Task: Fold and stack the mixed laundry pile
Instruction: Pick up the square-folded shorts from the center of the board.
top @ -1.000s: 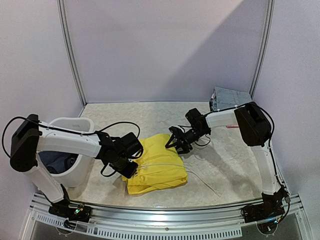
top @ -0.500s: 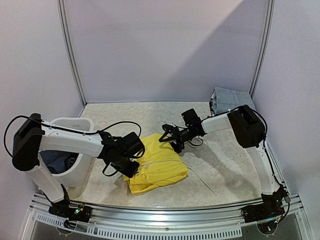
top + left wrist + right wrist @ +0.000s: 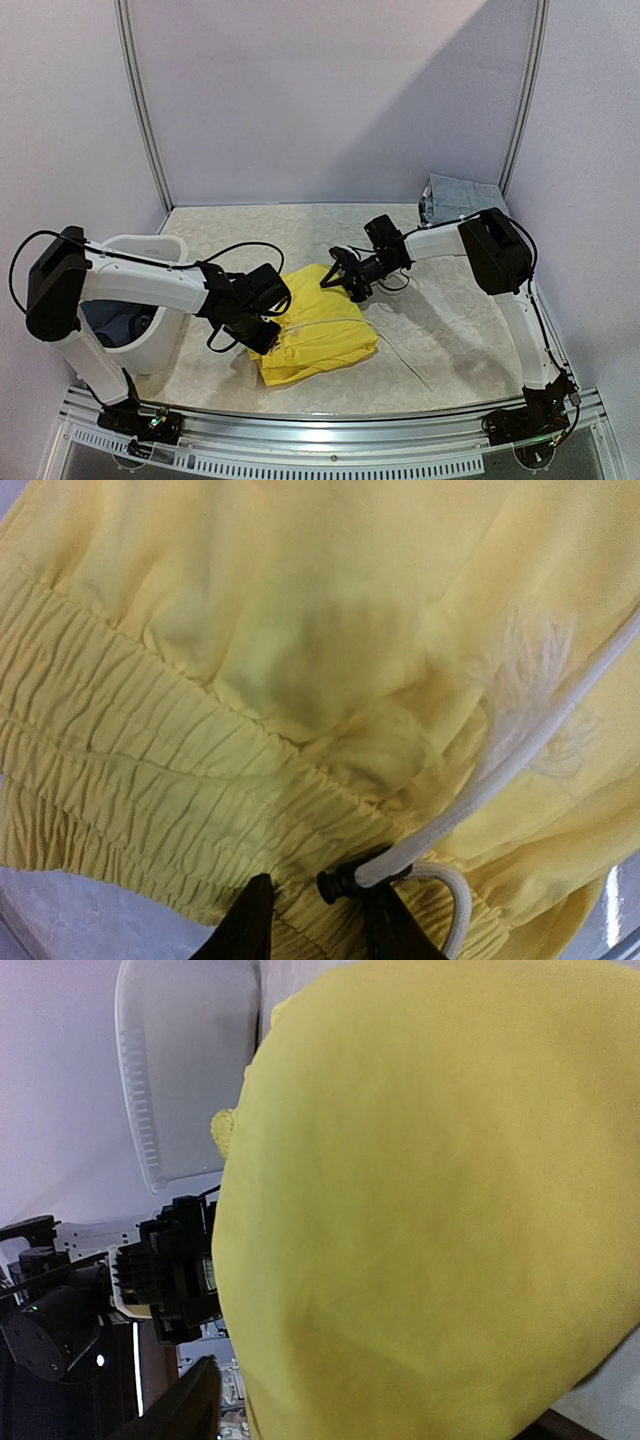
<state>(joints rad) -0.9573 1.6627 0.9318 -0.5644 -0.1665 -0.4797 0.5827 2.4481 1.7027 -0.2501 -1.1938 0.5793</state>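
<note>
The left gripper [image 3: 318, 925] has its jaws part open on the yellow shorts [image 3: 320, 335] at the waistband; the right gripper [image 3: 342, 276] has its jaws apart at their far edge.

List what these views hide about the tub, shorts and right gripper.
- Inside the white tub: top view, the left arm and its wall cover all but dark fabric.
- Under the yellow shorts: every view, their own folds.
- Fingers of the right gripper: right wrist view, cut off at the bottom edge.

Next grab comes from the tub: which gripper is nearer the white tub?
Left. The left gripper is at the yellow shorts' near-left edge, beside the white tub; the right gripper is at the shorts' far edge, farther off.
</note>
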